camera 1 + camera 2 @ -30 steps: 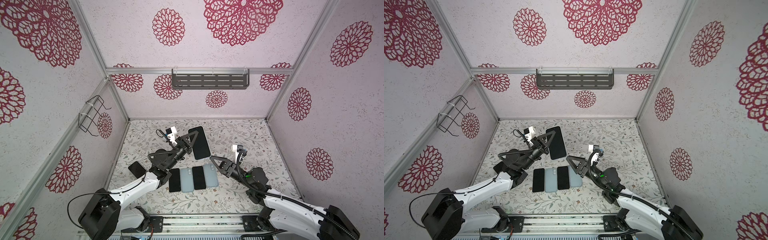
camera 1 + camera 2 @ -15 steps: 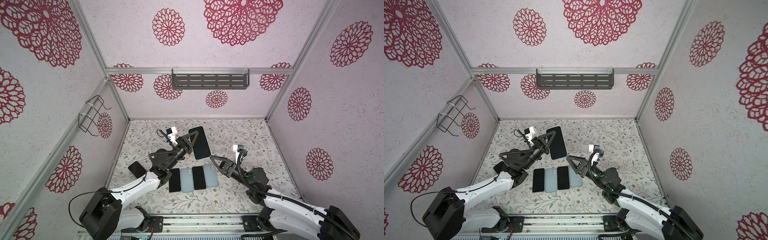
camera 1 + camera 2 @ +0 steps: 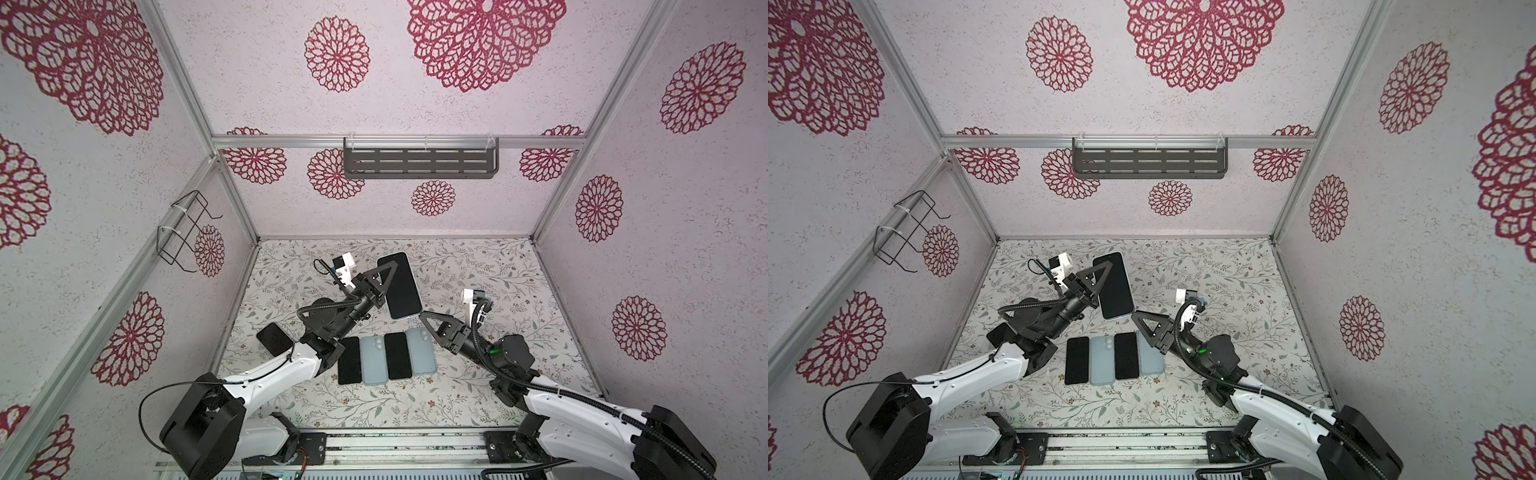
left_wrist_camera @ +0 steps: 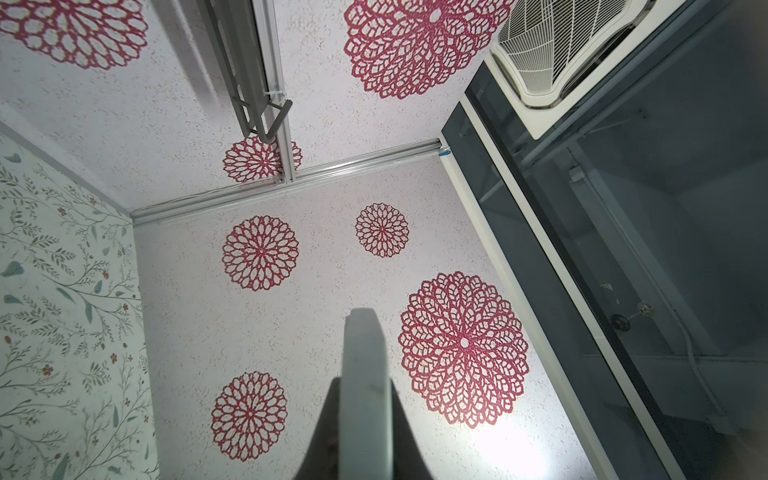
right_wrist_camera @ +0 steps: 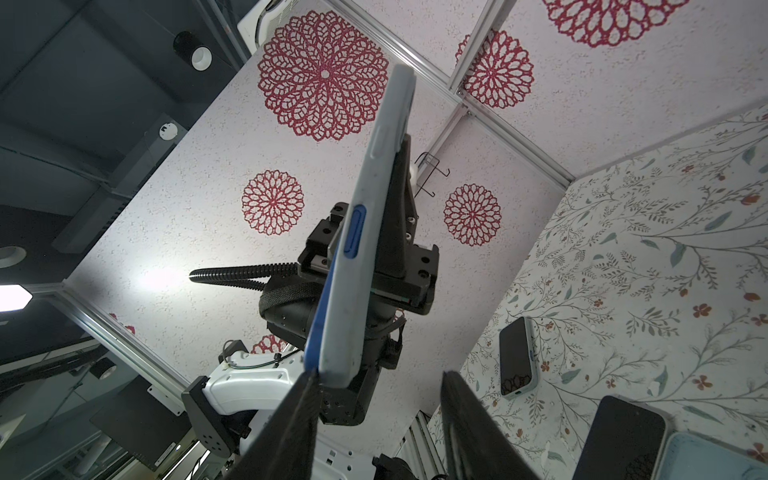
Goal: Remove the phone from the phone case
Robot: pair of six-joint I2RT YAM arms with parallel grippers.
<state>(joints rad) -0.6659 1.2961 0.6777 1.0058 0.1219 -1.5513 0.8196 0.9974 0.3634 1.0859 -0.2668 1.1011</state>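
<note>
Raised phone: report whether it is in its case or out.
In: a pale case wraps the blue phone's edge in the right wrist view.

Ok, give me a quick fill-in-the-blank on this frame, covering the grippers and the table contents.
1. The left gripper is ___ on the black-screened phone in its pale blue-grey case, held above the floral-patterned table.
2. The right gripper has its jaws ___ by one corner of that phone.
3. A row of ___ phone-sized slabs lies on that table.
Missing: shut; open; four.
</note>
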